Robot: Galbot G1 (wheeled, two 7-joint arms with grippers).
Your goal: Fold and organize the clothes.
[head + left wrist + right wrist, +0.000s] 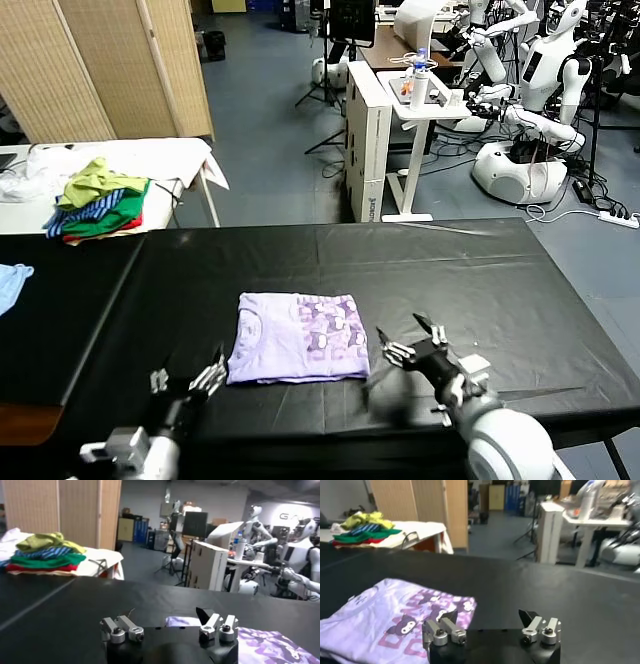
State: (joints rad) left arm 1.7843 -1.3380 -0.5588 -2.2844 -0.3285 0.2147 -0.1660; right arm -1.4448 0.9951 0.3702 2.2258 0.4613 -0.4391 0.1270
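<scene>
Lavender T-shirt [297, 337] folded flat, lower centre of the black table [480, 290]
Right gripper [410, 340] spread open at its right edge; left gripper [190, 375] open, lower left, both empty

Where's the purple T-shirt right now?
In the head view, the T-shirt lies folded flat on the black table, near its front edge, between the open left gripper and the open right gripper, touching neither.

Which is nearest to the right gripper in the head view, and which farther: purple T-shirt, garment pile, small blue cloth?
From the open right gripper:
1. Purple T-shirt, folded, just to its left.
2. Garment pile, far left, on the white table.
3. Small blue cloth, at the left edge.
</scene>
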